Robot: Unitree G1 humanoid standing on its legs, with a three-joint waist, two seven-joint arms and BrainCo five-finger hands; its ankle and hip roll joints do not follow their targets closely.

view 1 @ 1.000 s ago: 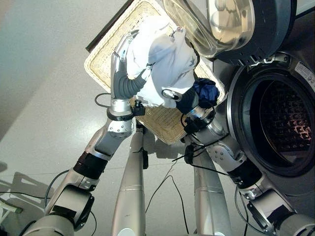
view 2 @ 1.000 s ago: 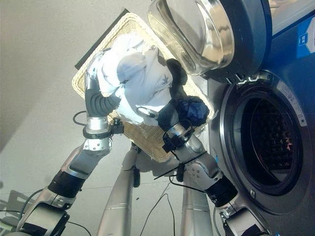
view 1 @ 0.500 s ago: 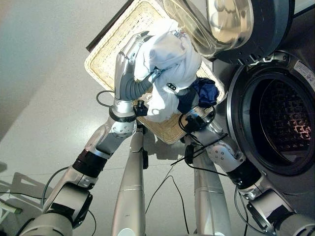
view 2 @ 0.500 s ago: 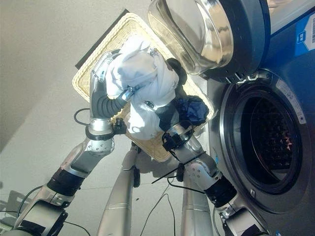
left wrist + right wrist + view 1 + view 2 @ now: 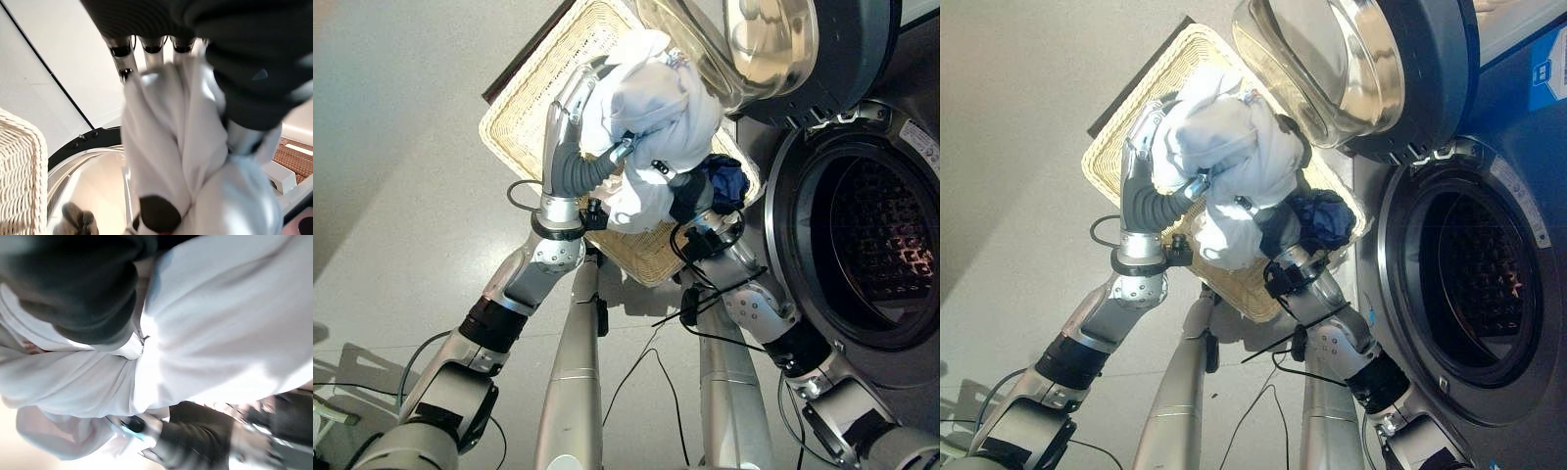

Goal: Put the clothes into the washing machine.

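Left hand [image 5: 156,46] has its fingers dug into a bunched white cloth [image 5: 171,147], which hangs down past the dark wrist cover; a corner of the wicker basket [image 5: 22,181] sits off to one side; the washer door [image 5: 93,166], glass and dark rim, is just behind the cloth.

Head eyes looking down, wrist views seemingly close

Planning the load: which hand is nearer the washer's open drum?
Right. The right hand, under the white garment, is beside the drum opening; the left hand grips the garment's far side, over the wicker basket.
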